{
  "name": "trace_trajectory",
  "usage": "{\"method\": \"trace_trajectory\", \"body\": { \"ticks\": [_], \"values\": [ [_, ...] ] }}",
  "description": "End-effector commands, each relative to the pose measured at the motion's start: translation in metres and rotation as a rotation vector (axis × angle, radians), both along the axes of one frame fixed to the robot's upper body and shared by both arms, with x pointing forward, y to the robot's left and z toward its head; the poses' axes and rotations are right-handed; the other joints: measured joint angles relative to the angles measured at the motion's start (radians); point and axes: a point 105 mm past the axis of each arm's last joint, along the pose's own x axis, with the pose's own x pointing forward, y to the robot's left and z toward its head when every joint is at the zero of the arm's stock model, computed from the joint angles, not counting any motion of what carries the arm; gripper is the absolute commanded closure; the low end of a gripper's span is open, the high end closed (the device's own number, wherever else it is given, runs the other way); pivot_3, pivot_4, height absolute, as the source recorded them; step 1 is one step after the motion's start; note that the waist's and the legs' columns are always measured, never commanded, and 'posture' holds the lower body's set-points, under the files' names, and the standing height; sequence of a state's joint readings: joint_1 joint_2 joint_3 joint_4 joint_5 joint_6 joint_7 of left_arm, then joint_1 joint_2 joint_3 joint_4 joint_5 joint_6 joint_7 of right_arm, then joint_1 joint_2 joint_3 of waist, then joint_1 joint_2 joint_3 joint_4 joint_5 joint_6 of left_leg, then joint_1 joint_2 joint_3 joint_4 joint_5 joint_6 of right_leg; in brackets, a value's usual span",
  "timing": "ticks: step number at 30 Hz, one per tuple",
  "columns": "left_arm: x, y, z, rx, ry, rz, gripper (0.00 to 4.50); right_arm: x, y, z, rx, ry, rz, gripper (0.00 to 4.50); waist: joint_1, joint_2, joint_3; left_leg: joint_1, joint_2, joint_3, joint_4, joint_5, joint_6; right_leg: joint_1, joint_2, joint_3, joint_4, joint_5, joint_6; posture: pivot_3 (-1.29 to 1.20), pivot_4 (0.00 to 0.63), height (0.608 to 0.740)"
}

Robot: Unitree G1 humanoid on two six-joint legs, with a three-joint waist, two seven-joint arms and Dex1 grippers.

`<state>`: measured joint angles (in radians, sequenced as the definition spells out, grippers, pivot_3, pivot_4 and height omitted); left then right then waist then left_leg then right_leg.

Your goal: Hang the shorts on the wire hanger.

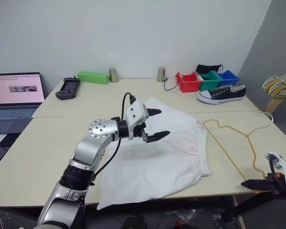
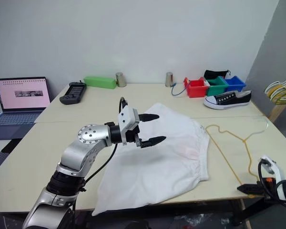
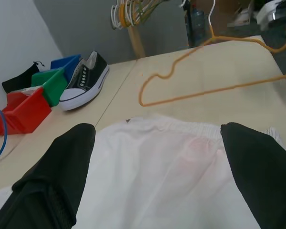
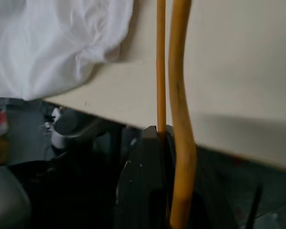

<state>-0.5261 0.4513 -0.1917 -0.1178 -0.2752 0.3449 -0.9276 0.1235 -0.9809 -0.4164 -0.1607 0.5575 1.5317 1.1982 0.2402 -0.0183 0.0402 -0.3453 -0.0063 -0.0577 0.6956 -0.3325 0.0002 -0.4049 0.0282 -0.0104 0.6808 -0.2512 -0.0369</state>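
Note:
The white shorts (image 1: pixel 167 152) lie spread flat on the table, waistband toward the right and a faint pink mark near it. My left gripper (image 1: pixel 162 123) hovers open over their left part, fingers pointing right, nothing between them; the left wrist view shows its fingers (image 3: pixel 62 167) wide apart above the fabric (image 3: pixel 171 181). The yellow wire hanger (image 1: pixel 229 138) is held up to the right of the shorts, hook toward the far side. At the table's front right edge, my right gripper (image 1: pixel 250 183) is shut on the hanger's near corner (image 4: pixel 181 95).
A laptop (image 1: pixel 16 90) sits far left. Along the back stand a black controller (image 1: pixel 68 88), a green box (image 1: pixel 93 77), two metal cups (image 1: pixel 113 75), coloured bins (image 1: pixel 207 80) and a sneaker (image 1: pixel 221 94). A rack of thicker hangers (image 1: pixel 281 85) is off the table's right.

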Motion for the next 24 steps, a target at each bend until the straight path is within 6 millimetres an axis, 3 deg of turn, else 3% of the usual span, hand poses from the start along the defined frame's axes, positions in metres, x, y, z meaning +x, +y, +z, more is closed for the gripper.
{"method": "trace_trajectory", "body": {
  "ticks": [1, 5, 21, 24],
  "values": [
    [-0.007, 0.001, 0.01, -0.009, -0.037, -0.013, 0.03, -0.009, 0.005, 0.005, 0.051, 0.0, -0.001, 4.5, -0.001, 0.0, 0.0, 0.0, 0.0, 0.0, 0.0, 0.0, 0.0, 0.0, 0.0, 0.0, 0.0, 0.0, 0.0, 0.29, 0.0, 0.74],
    [-0.008, 0.003, 0.007, 0.006, -0.038, -0.002, 0.03, -0.028, 0.002, -0.011, 0.041, 0.093, -0.012, 4.5, 0.0, 0.0, 0.0, 0.0, 0.0, 0.0, 0.0, 0.0, 0.0, 0.0, 0.0, 0.0, 0.0, -0.001, 0.002, 0.29, 0.0, 0.74],
    [-0.009, 0.005, 0.004, 0.015, -0.029, 0.01, 0.03, -0.025, -0.009, -0.027, 0.036, 0.072, -0.089, 4.5, 0.001, 0.0, 0.0, 0.0, 0.0, 0.0, 0.0, 0.0, 0.0, 0.0, 0.0, 0.001, -0.001, -0.004, 0.006, 0.29, 0.0, 0.74],
    [-0.008, 0.005, 0.005, 0.014, -0.031, 0.01, 0.03, -0.023, 0.003, -0.02, 0.079, 0.051, -0.037, 4.5, 0.001, 0.0, 0.0, 0.0, 0.0, 0.0, 0.0, 0.0, 0.0, 0.0, 0.0, 0.001, -0.001, -0.004, 0.007, 0.29, 0.0, 0.74]
  ]
}}
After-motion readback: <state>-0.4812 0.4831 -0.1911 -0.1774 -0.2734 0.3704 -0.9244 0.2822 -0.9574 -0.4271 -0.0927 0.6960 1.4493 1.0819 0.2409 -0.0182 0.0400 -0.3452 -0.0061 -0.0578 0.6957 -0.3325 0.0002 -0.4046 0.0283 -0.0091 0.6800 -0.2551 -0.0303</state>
